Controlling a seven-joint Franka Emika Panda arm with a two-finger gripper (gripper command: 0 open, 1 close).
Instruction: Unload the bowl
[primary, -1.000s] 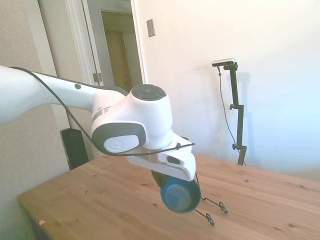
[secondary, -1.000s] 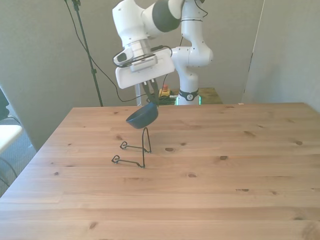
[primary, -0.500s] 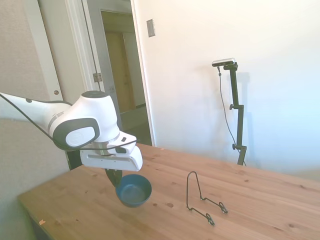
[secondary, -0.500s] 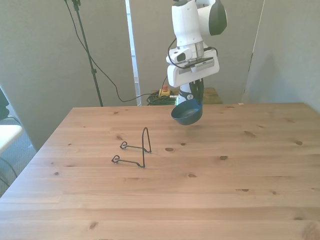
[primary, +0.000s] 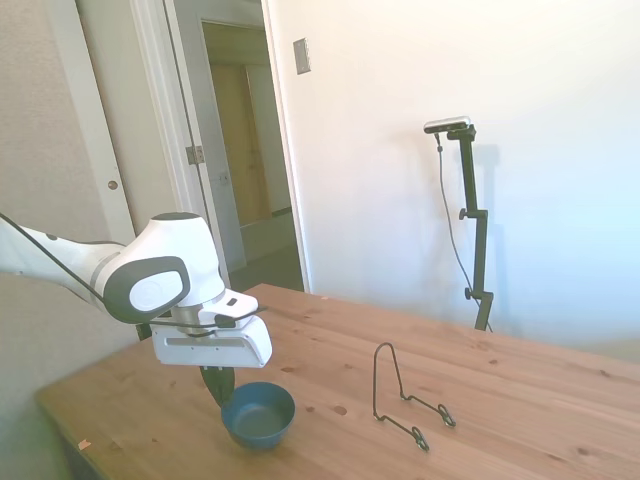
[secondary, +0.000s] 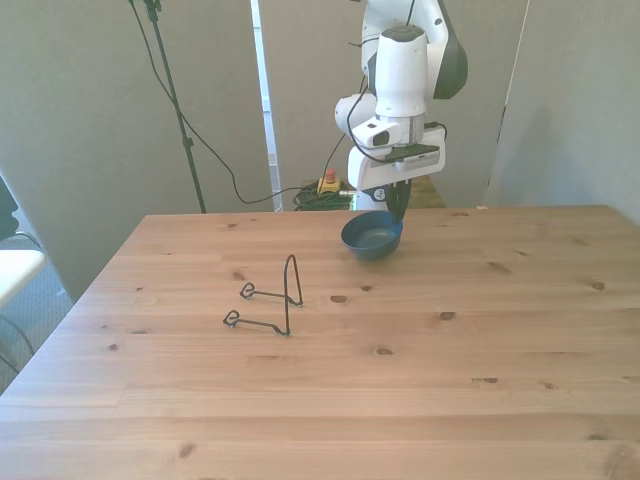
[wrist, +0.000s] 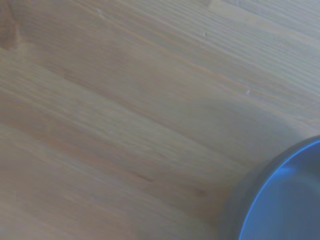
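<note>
bowl (primary: 259, 414), small, round and dark blue, sits upright on or just above the wooden tabletop (primary: 520, 400); contact with the wood cannot be told for sure. in the front view the bowl (secondary: 372, 234) lies near the tabletop's (secondary: 400, 380) far edge, a little toward the front view's right of the middle, its opening facing up. the claw (primary: 217, 385) comes down from the white arm (primary: 160, 280) onto the bowl's rim, its dark fingers closed on the rim at one side. in the front view the claw (secondary: 398, 207) meets the rim on the side toward the front view's right, with the white wrist block straight above the bowl. the wrist view shows only a blurred arc of the bowl's blue rim (wrist: 280, 200) and bare wood grain beside it.

a thin black wire stand (primary: 400, 395) is on the tabletop well apart from the bowl, standing upright with its two feet stretched along the wood. in the front view the wire stand (secondary: 275, 298) is toward the front view's left of the bowl and nearer the camera, with nothing resting on it. behind the tabletop in the side view is an open doorway (primary: 245, 150) in a pale wall.
</note>
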